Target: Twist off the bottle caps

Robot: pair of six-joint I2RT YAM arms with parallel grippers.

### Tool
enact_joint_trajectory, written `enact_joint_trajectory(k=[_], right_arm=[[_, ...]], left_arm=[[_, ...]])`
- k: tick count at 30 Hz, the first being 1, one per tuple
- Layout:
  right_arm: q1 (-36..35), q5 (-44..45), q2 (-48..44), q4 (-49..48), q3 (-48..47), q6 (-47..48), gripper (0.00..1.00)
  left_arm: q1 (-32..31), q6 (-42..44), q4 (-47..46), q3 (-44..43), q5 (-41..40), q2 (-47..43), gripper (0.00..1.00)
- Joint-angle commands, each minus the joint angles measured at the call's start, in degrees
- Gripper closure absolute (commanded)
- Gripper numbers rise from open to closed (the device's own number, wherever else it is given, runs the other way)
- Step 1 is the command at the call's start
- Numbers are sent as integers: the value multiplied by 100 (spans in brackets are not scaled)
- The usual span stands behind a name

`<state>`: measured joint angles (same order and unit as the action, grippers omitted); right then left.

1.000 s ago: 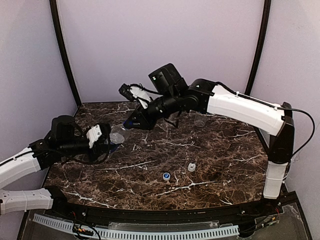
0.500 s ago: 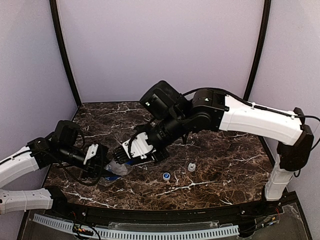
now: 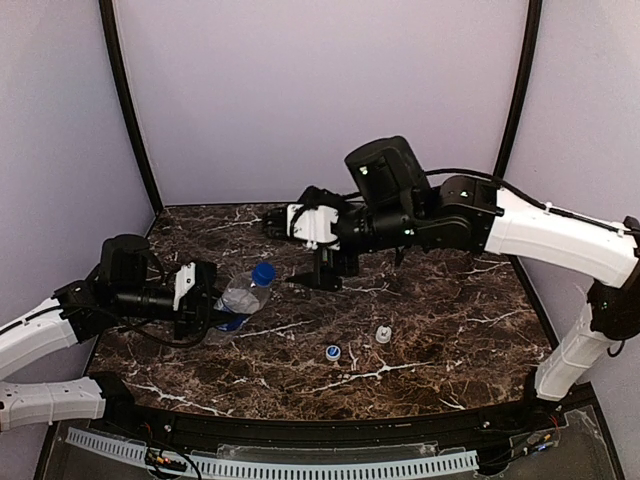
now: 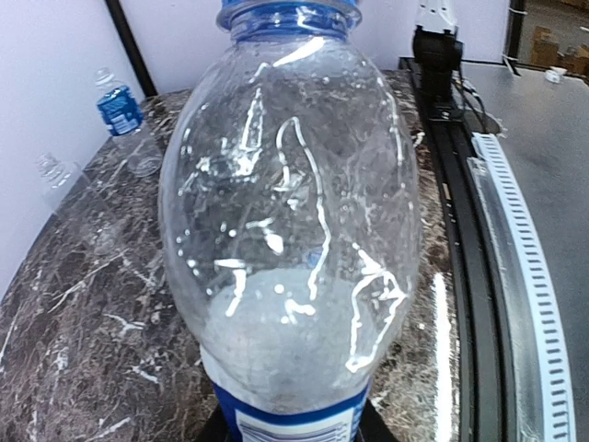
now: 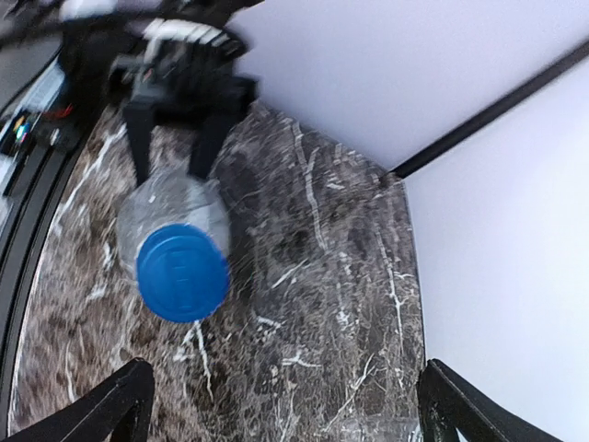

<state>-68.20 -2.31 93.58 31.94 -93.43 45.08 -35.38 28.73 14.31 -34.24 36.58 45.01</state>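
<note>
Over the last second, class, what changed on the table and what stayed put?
The right claw opened and pulled back from the dark blue cap, toward the far wall. The left claw still holds the bottle, cap on. The blue-and-white cap and white cap lying loose stayed put.

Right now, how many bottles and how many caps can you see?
Bottles: 3 (held bottle, standing blue-labelled bottle, unlabelled bottle)
Caps: 3 (blue cap on the held bottle, blue-and-white cap and white cap lying loose)
Total: 6
</note>
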Motion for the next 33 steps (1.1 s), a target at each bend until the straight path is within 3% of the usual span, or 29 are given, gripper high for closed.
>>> enact_joint_trajectory(k=[1, 6, 9, 11, 14, 22, 26, 29, 33], right_arm=[[348, -589, -625, -1851, 422, -2522, 1], [438, -540, -79, -1905, -105, -4954, 6], [440, 73, 610, -942, -1124, -6389, 16], [433, 288, 1027, -345, -1733, -6873, 20], [410, 594, 1412, -37, -2169, -7059, 22], [424, 676, 1909, -67, -2533, -7026, 23], [453, 537, 2080, -225, -2619, -7050, 29], [478, 441, 2145, -316, -2658, -7052, 38], [523, 256, 2173, -382, -2654, -7058, 65]], left_arm=[[-3, -490, -1010, 267, -1130, -5, 88], [-4, -524, -1829, 455, -2503, 44, 86], [-4, -403, -2238, 516, -3228, 98, 86], [-4, -265, -2398, 554, -3645, 146, 85], [-4, -105, -2444, 612, -3859, 153, 86], [-5, -254, -2349, 619, -3490, 132, 85], [-4, -223, -2353, 600, -3412, 179, 85], [-6, -230, -2334, 585, -3384, 171, 85], [-8, -240, -2278, 590, -3357, 157, 85]])
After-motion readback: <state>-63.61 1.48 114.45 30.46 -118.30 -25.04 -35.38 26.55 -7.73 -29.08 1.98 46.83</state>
